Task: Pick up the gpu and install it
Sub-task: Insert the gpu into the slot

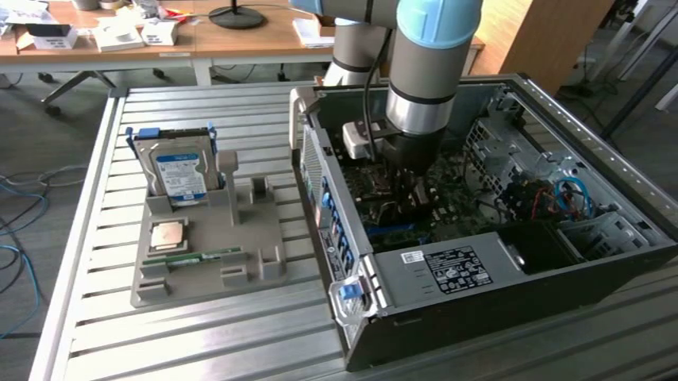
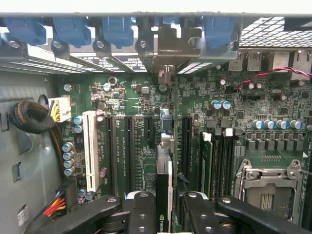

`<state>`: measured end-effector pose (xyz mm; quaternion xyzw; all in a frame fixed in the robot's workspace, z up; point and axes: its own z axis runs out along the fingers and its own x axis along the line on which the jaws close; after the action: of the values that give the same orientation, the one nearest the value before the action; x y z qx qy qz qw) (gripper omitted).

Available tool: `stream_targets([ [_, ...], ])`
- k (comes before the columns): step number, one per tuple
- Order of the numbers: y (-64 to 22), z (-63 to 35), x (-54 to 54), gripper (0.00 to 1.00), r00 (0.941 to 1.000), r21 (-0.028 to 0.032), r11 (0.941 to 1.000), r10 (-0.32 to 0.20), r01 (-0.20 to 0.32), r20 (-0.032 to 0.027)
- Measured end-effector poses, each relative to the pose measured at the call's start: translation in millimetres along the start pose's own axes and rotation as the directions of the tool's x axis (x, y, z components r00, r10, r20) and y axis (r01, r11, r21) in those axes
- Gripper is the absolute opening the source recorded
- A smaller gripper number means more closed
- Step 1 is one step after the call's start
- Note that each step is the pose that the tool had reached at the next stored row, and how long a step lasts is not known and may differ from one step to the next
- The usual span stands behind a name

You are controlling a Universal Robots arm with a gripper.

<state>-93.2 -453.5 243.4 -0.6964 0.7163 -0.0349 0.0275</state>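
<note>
The gripper is seen at the lower centre of the wrist frame, its two dark fingers clenched from either side on the gpu, which is held on edge between them. The card is presented edge-on, as a thin pale-and-dark strip running from the lower centre of the frame upward toward the centre, so its long axis is laid along the line of the expansion slots on the green motherboard. A small silvery fitting at the card's far end is pointed toward the metal bracket and the blue slot latches along the upper edge of the frame. The card is placed just over the gap between the dark slots in mid-frame; whether its lower edge is already touching a slot cannot be told. In the exterior view the gripper is found at the centre of the frame, lowered inside the open computer case, with the arm standing upright above it. Well apart, at the left of that frame, a grey parts holder is seen with a hard drive standing in it.
</note>
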Motion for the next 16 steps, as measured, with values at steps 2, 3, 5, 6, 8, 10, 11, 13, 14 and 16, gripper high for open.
stream_targets([
  [2,0.0,0.3,0.0,0.26,1.0,0.0002,1.0,0.0,0.0,0.0003],
  [3,0.0,0.4,-0.1,0.26,1.0,0.0002,1.0,0.0,0.0,0.0004],
  [5,0.2,0.4,-0.2,0.26,1.0,0.0,1.0,0.0,0.0,0.0006],
  [6,0.3,0.4,-0.2,0.26,1.0,-0.0001,1.0,0.001,-0.001,0.0006],
  [8,0.3,0.4,-0.2,0.26,1.0,-0.0002,1.0,0.0,0.0,0.0007],
  [10,0.3,0.4,-0.2,0.26,1.0,-0.0001,1.0,0.001,-0.001,0.0007],
  [11,0.7,0.5,-0.3,0.26,1.0,-0.0018,1.0,0.001,-0.001,0.0017],
  [13,0.7,0.9,-0.3,0.27,1.0,0.0005,1.0,0.001,-0.001,0.0016],
  [14,0.3,0.5,-0.2,0.33,1.0,0.0,1.0,0.001,-0.001,0.0007],
  [16,0.3,0.5,-0.1,0.33,1.0,0.0001,1.0,0.001,-0.001,0.0008],
])
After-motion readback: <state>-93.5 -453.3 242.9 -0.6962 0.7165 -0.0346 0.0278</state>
